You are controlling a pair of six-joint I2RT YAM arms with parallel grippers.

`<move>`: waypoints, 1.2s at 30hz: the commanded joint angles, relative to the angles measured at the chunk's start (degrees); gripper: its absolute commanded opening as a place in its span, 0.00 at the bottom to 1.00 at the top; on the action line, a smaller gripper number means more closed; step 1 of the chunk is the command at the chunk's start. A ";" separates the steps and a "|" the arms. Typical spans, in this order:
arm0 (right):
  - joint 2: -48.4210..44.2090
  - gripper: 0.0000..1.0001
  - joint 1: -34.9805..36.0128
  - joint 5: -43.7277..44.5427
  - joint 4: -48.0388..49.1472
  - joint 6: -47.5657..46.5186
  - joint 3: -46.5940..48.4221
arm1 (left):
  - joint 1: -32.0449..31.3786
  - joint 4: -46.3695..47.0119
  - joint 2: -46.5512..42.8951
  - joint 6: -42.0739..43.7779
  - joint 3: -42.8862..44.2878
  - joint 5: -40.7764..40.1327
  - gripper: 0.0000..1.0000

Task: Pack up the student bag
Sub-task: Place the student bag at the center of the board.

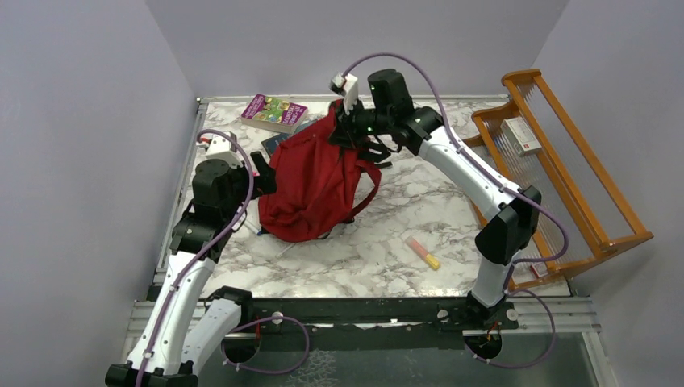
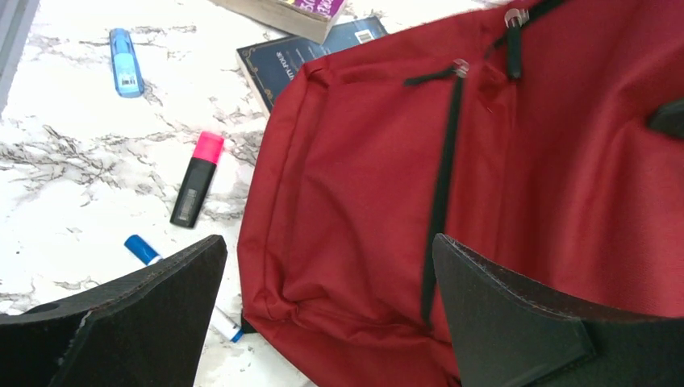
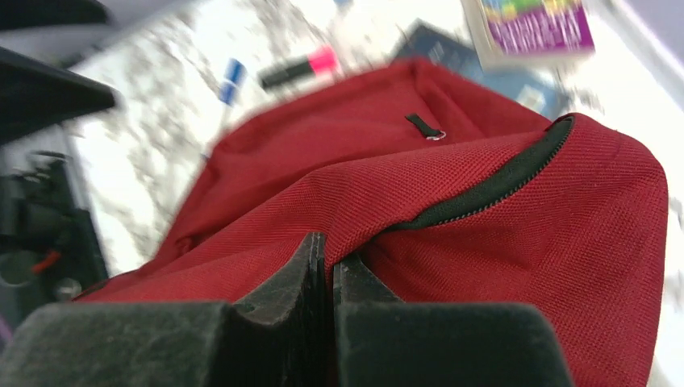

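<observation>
On marble table point(image 1: 387, 250), centre-left: student bag point(image 1: 310, 189), red, slumped, far top end raised. R arm point(image 1: 476, 181): stretched from right base across to bag's top; right claw point(image 3: 329, 251) pinched tight on fabric beside zip. L arm point(image 1: 189, 266): elbow bent, left claw point(image 2: 331, 250) spread wide over bag's left side. Top view only: wooden rack point(image 1: 565, 161). Both wrist views: pink-capped highlighter point(image 2: 196, 181), blue pen point(image 2: 127, 60).
</observation>
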 commanded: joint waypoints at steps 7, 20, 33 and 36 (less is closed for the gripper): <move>-7.53 0.20 -0.97 25.50 6.01 -0.01 -22.09 | -0.01 2.73 4.89 1.01 -0.19 6.20 0.99; -20.55 0.62 -3.96 47.97 2.07 14.99 -41.78 | -0.01 3.67 13.12 3.27 0.66 8.31 0.98; -35.56 0.83 -4.18 48.81 7.37 17.94 -48.63 | 0.08 2.47 19.91 -4.11 2.39 -0.14 0.98; -38.21 0.83 -4.18 47.13 10.02 17.73 -50.07 | 0.01 2.38 19.76 -5.08 1.74 -1.04 0.98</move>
